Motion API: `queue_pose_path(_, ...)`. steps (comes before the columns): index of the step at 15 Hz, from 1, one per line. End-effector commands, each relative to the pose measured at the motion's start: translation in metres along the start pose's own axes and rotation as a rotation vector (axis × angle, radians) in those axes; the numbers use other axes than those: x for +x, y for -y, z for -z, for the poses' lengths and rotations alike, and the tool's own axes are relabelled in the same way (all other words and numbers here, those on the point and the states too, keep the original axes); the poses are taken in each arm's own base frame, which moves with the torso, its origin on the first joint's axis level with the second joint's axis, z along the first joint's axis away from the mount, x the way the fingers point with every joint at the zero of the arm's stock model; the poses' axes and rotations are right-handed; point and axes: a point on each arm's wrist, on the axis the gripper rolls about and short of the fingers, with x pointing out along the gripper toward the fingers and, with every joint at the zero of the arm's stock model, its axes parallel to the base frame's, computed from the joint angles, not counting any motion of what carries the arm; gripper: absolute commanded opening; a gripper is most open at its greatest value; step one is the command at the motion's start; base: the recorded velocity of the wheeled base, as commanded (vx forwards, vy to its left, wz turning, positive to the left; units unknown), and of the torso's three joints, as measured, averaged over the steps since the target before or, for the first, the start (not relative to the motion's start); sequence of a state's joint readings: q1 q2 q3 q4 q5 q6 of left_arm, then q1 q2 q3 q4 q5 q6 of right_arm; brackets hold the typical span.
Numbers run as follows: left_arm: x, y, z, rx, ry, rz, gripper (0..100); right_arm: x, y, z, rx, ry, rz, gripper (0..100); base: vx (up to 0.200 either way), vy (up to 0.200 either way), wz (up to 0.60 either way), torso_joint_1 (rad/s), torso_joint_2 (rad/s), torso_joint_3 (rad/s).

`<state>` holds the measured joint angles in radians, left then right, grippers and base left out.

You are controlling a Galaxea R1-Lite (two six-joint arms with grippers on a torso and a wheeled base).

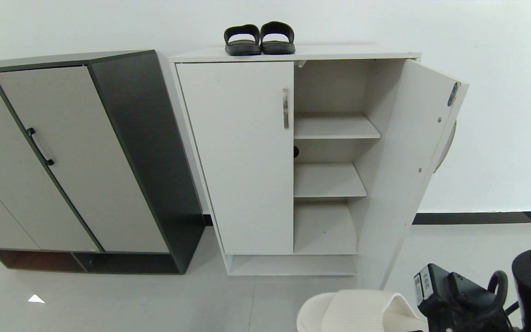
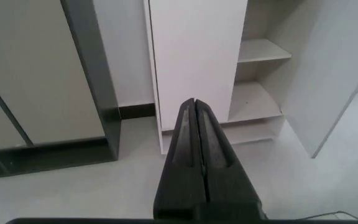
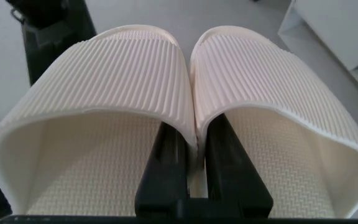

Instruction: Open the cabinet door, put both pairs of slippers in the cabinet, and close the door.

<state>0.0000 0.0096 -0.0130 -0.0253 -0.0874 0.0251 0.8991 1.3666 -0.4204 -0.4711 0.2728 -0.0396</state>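
Observation:
A pair of black slippers (image 1: 259, 39) stands on top of the white cabinet (image 1: 238, 161). The cabinet's right door (image 1: 404, 184) is swung open, showing bare shelves (image 1: 334, 127); its left door is closed. A pair of cream ribbed slippers (image 1: 362, 313) hangs low in front of the open door. My right gripper (image 3: 194, 134) is shut on them, one finger (image 3: 166, 162) inside each slipper (image 3: 185, 106), pinching their inner walls together. My left gripper (image 2: 195, 109) is shut and holds nothing, low over the floor and pointing at the cabinet's closed left door (image 2: 194, 56).
A dark cabinet (image 1: 85, 161) with grey doors stands directly left of the white one. The open door juts out toward me on the right. Grey floor (image 1: 155, 304) lies open in front of both cabinets.

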Motion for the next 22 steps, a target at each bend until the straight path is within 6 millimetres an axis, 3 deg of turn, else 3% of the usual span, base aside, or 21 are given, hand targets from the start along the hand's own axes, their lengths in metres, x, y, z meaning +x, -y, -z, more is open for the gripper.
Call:
queue_pose_path(1,0.0,-0.001,0.007,0.044,-0.035,-0.06,0,0.025,0.013,-0.006,0.038,-0.019,0.13,0,0.0,0.0,0.0,0.0,0.0,0.0)
queue_pose_path(4,0.0,0.0,0.007,0.041,-0.034,-0.021,0,0.066,0.022,-0.034,0.171,0.1,0.352,0,0.0,0.0,0.0,0.0,0.0,0.0)
queue_pose_path(5,0.0,0.0,0.007,0.028,-0.034,-0.02,0,0.092,0.031,-0.043,0.206,0.121,0.474,0,0.0,0.0,0.0,0.0,0.0,0.0)
queue_pose_path(7,0.0,0.0,0.007,0.029,-0.034,-0.022,0,0.123,0.042,-0.054,0.257,0.181,0.582,0,0.0,0.0,0.0,0.0,0.0,0.0)
queue_pose_path(10,0.0,0.0,0.007,0.026,-0.034,-0.022,0,0.175,0.083,-0.074,0.299,0.277,0.85,0,0.0,0.0,0.0,0.0,0.0,0.0)
queue_pose_path(12,0.0,0.0,0.007,0.026,-0.034,-0.022,0,0.198,0.126,-0.075,0.327,0.311,1.036,0,0.0,0.0,0.0,0.0,0.0,0.0)
queue_pose_path(13,0.0,0.0,0.007,0.026,-0.034,-0.022,0,0.202,0.143,-0.073,0.335,0.318,1.103,0,0.0,0.0,0.0,0.0,0.0,0.0)
queue_pose_path(16,0.0,0.0,0.007,0.025,-0.034,-0.022,0,0.194,0.17,-0.071,0.345,0.322,1.173,0,0.0,0.0,0.0,0.0,0.0,0.0)
queue_pose_path(22,0.0,0.0,0.007,0.023,-0.034,-0.022,0,0.161,0.178,-0.069,0.34,0.297,1.221,0,0.0,0.0,0.0,0.0,0.0,0.0)
